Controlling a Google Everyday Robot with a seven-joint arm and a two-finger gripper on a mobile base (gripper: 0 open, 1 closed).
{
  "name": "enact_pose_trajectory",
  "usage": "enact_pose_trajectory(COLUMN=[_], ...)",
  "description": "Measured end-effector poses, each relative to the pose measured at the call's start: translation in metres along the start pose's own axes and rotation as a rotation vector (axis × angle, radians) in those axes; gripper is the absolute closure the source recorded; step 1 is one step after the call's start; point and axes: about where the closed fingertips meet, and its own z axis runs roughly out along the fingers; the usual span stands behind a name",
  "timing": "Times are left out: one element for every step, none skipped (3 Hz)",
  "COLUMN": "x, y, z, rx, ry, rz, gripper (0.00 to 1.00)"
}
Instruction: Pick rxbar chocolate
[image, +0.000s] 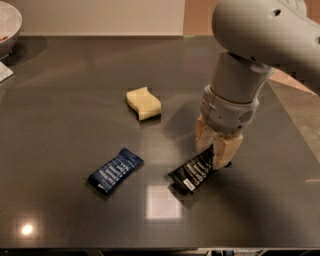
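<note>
The rxbar chocolate (192, 173) is a flat black-wrapped bar with white lettering and a small white label at its near end. Its far end sits between the tan fingers (226, 149) of my gripper (214, 148), which is shut on it. The bar tilts down to the left, and its near end hangs just over the dark table (75, 70) above its shadow. The gripper points down from the large white arm (240, 75) at the right of the table.
A dark blue-wrapped bar (115, 170) lies flat to the left of the black bar. A yellow sponge (143, 103) lies near the table's middle. A white bowl (7, 22) stands at the far left corner. The table's right edge runs close behind the arm.
</note>
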Motion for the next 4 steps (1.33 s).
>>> enact_pose_trajectory(x=[0.007,0.015,0.021,0.024], y=[-0.012,-0.026,-0.042,-0.058], z=[-0.019,-0.039,-0.058,-0.078], rx=[0.016,0.045,0.076,0.117], ry=[-0.005,-0.016,-0.019,-0.033], rz=[0.013,0.025,0.028,0.033], gripper=[1.00,1.00,1.00,1.00])
